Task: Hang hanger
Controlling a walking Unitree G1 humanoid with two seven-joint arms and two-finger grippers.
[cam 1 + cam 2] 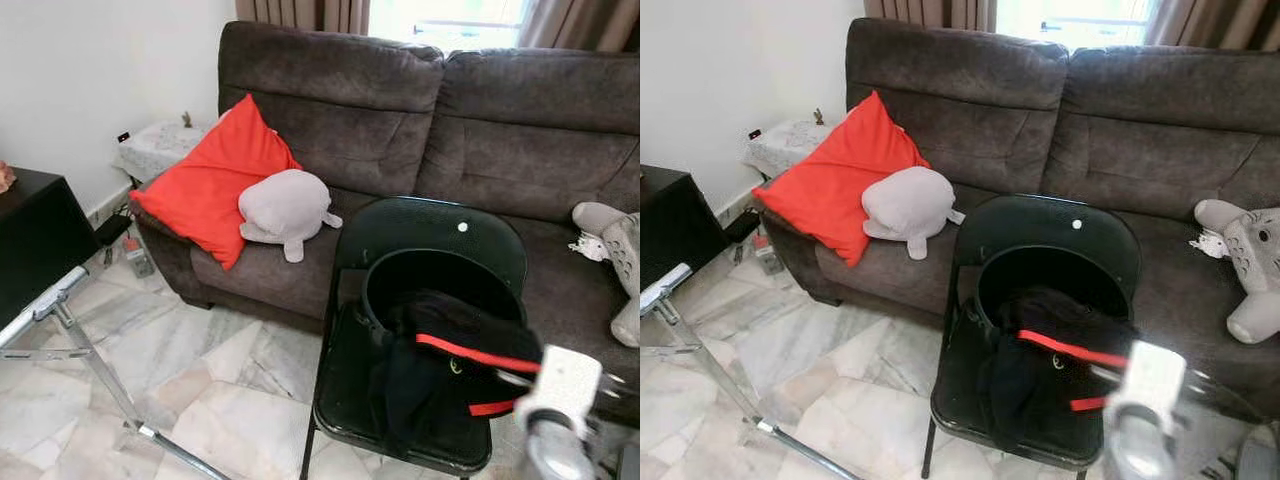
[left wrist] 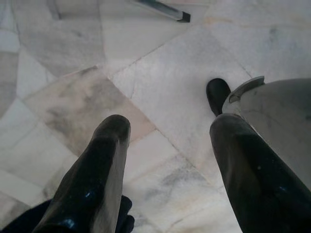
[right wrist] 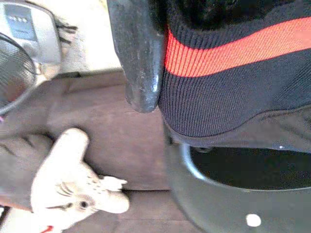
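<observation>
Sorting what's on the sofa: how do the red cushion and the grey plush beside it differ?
The red cushion is flat, square and leans against the sofa back; the grey plush is rounded, smaller and lies on the seat against the cushion. Both sit at the sofa's left end.

Sofa is matt brown suede-like cloth; folding chair is glossy black. Garment is ribbed black knit with red stripe; floor is smooth marble tile.

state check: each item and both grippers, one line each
black garment: draped over the chair seat, red stripe showing, right gripper finger against it
folding chair: unfolded, upright by the sofa
red cushion: leaning on the sofa back
left gripper: open, over the floor
right gripper: on garment, closure unclear
</observation>
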